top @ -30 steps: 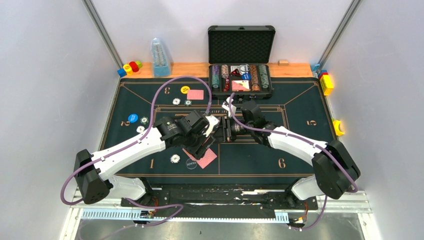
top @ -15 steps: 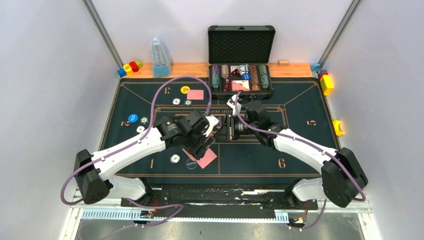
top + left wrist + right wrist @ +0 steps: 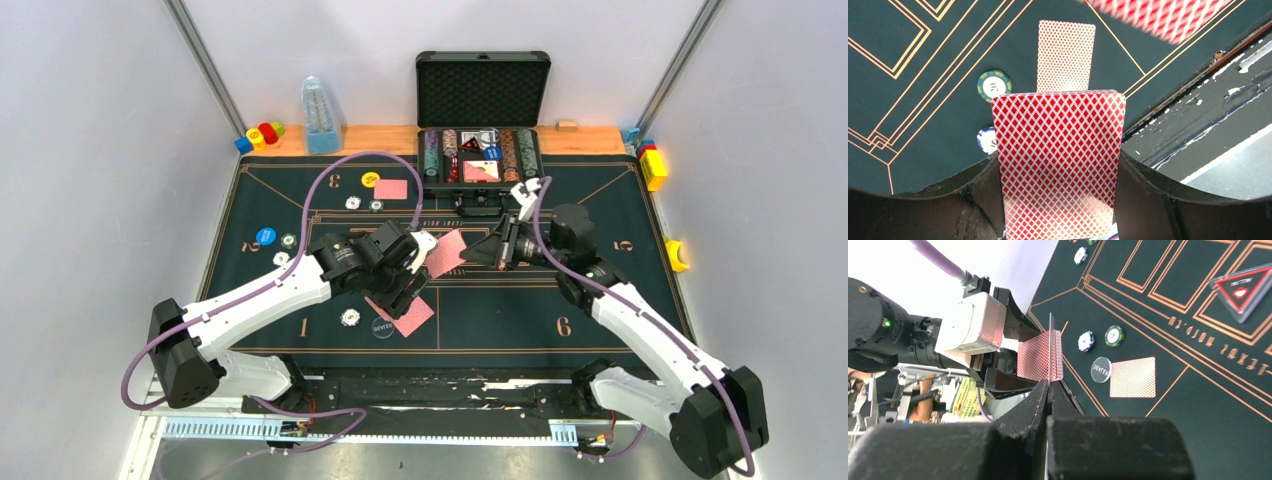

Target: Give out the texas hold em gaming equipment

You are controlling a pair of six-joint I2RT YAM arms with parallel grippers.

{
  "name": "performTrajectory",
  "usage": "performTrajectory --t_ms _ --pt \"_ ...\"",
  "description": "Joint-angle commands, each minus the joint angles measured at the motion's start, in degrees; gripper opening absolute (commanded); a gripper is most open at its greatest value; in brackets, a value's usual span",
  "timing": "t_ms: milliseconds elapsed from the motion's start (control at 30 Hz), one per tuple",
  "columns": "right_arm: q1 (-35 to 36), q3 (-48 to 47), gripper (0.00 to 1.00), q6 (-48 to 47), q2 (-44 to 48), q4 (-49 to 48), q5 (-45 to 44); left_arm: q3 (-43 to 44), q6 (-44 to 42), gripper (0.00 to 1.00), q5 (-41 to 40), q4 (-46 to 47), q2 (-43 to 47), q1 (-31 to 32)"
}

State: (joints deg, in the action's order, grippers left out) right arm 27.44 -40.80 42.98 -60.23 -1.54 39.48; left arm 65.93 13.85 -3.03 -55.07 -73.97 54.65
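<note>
Top external view: a single pink-red-backed playing card (image 3: 447, 252) is pinched at its edge by the tightly closed right gripper (image 3: 475, 253) above the middle of the dark green felt mat (image 3: 600, 300). A red-backed deck of cards (image 3: 1058, 150) is clasped by the left gripper (image 3: 1060, 172), above a face-down card (image 3: 412, 316) laid near-left beside a dark round dealer disc (image 3: 382, 326).

The open case (image 3: 482, 95) sits far centre on the counter (image 3: 380, 138), overlapping the far edge of the mat (image 3: 600, 300). Mid-mat, the left claw (image 3: 418, 256) holds the deck (image 3: 1058, 160). Just to its right, the right claw (image 3: 472, 254) pinches a single card (image 3: 447, 253). On the mat near the left claw lie a flat card (image 3: 414, 318), a dealer disc (image 3: 381, 326) and a chip (image 3: 349, 317). Another card (image 3: 391, 189) lies far left.
</note>
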Motion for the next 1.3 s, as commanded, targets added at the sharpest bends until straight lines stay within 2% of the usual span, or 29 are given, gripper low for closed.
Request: performTrajectory --t_ms 0,133,267,433,667,833,1133,1267 --pt "-4.3 1.6 0.0 1.9 3.1 -2.3 -1.4 0.6 0.3 0.0 0.0 0.8 1.3 0.1" --pt "-6.7 1.5 0.0 3.7 -0.7 -6.3 -2.4 0.6 0.6 0.0 -0.1 0.8 1.5 0.1" --pt "-6.6 -0.1 0.0 6.9 -9.4 -15.2 -1.2 0.9 1.4 0.0 -0.6 0.1 1.4 0.1" --pt "-2.6 -5.4 0.0 11.4 -24.9 -27.9 1.2 1.0 3.0 0.0 -2.1 -1.6 2.5 0.1" --pt "5.2 -19.7 0.0 21.0 -49.7 -44.5 0.2 0.8 4.7 0.0 -3.1 -3.6 4.5 0.1" --pt "10.2 -34.1 0.0 24.1 -65.2 -44.8 -0.5 1.0 4.9 0.0 -3.6 -4.8 4.5 0.1" --pt "15.4 -53.7 0.0 24.9 -79.7 -40.3 -3.7 1.3 4.3 0.0 -3.5 -4.9 4.2 0.1" --pt "17.4 -64.1 0.0 24.7 -86.6 -34.8 -4.3 1.2 4.1 0.0 -3.2 -4.7 4.1 0.1"
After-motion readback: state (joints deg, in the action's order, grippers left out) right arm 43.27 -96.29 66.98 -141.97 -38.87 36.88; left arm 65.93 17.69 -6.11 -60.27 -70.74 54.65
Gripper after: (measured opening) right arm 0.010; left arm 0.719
